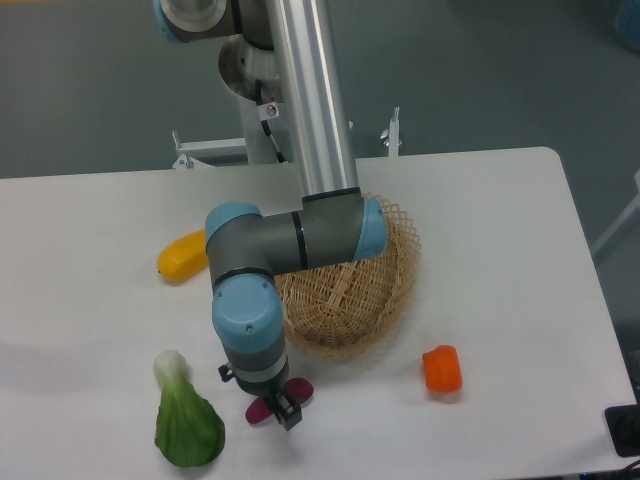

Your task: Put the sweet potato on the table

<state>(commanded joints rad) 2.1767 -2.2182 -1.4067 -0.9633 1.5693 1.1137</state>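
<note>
Robotics lab: industrial arm [300, 120] bolted beside a white worktop [500, 200] strewn with toy vegetables, grey floor behind.

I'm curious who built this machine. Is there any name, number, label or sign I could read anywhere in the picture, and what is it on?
No text can be read here.
A small white sticker with a red mark sits on the white column under the arm's base, too small and blurred to read.
The wicker basket, the toy vegetables and the table show no writing.
</note>
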